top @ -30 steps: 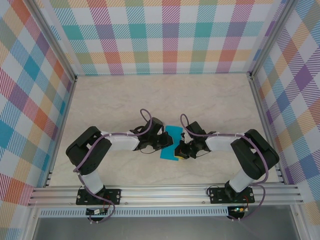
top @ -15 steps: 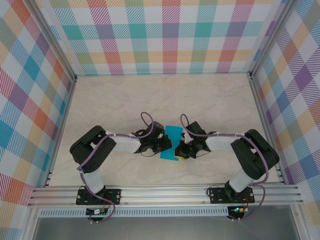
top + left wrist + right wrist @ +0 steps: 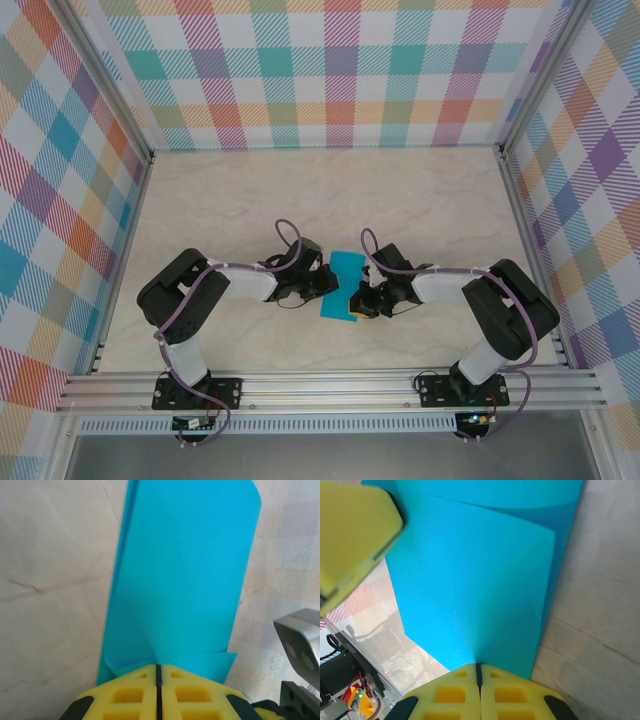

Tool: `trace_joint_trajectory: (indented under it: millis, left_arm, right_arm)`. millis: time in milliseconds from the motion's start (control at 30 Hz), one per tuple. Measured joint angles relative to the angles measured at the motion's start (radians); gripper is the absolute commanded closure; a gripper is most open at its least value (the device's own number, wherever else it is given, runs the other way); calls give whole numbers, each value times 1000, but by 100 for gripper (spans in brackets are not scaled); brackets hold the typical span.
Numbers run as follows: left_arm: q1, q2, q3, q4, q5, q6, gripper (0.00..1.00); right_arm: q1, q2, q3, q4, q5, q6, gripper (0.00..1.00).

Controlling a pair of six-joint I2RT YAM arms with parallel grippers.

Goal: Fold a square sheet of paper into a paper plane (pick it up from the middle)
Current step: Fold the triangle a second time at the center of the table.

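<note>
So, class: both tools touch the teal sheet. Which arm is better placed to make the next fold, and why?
Probably the left. The left tool presses on the sheet, its whole length straight ahead, so it could carry its edge over; the right tool pinches a corner, better for anchoring.

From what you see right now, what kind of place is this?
Probably a lab robot cell: a table boxed in by plaid walls, an aluminium rail at its near edge, a left arm and a right arm bolted there, paper between them.
</note>
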Motion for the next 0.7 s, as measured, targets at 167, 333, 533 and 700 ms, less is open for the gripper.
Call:
trace_joint_trajectory:
  millis: [167, 333, 533, 700]
  left_arm:
    - [35, 0, 0, -1, 6, 10, 90]
    - [56, 5, 1, -1, 24, 24, 90]
    - [94, 8, 13, -17, 43, 39, 89]
    - [113, 0, 34, -68, 28, 67, 86]
  right_arm:
    - [0, 0, 0, 0, 0, -12, 94]
    - [0, 0, 0, 0, -1, -19, 94]
    - [0, 0, 2, -1, -1, -20, 94]
    - [0, 0, 7, -8, 0, -23, 93]
